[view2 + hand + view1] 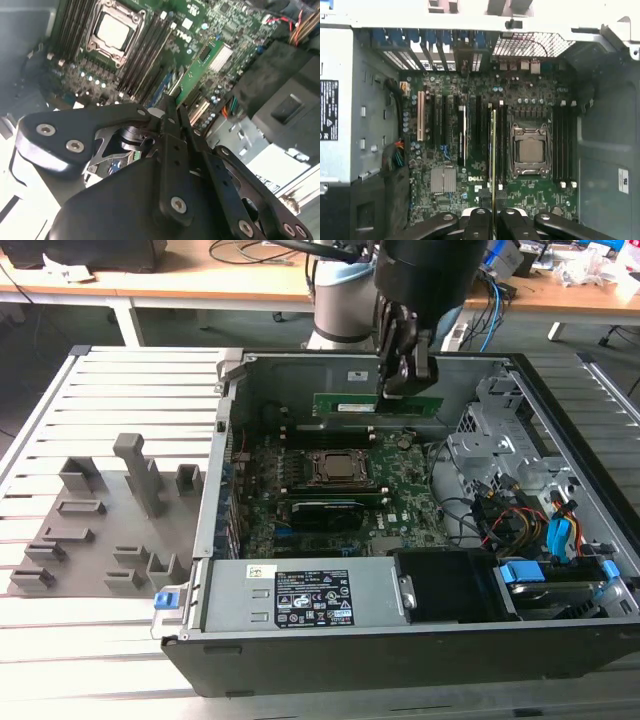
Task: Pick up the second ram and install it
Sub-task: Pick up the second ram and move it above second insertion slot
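Clearly, end effector (405,388) clasps long green second ram (358,406).

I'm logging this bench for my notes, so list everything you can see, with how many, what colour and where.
Table: one, pale grey slats, under everything.
Computer case: one, black, open, on the table.
Main board: one, green, flat inside the case.
Processor socket: one, silver and black, mid-board.
Power supply: one, grey with black label, along the case's near wall.
Cables: a bundle, red, yellow and blue, inside the case at the exterior view's right.
Holder blocks: several, grey, on the table at the exterior view's left.
Memory stick: one, green, held above the board.
Tool: one, black, shut on the memory stick.
Arm: one, grey, beyond the case.
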You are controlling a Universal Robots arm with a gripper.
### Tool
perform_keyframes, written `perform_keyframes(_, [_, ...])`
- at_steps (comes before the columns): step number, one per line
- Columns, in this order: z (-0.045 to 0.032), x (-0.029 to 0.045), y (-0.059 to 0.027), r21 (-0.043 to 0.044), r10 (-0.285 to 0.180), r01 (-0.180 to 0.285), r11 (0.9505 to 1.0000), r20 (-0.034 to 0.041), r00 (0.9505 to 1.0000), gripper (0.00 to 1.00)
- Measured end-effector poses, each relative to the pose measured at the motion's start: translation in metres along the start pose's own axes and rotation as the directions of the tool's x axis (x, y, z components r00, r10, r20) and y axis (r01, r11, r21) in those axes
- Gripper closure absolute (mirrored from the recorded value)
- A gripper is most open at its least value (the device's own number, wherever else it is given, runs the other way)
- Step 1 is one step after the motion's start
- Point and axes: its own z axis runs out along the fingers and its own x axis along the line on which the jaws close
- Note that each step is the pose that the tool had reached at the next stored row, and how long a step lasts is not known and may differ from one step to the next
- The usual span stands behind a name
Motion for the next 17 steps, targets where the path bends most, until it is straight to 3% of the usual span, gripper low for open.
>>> perform_keyframes(6, [0.0066, -0.0036, -0.0167, -0.0018, 0.000, 0.000, 1.0000, 0.0001, 1.0000, 0.86])
perform_keyframes(17, [0.0164, -0.0100, -0.0326, -0.0025, 0.000, 0.000, 1.0000, 0.0000, 1.0000, 0.86])
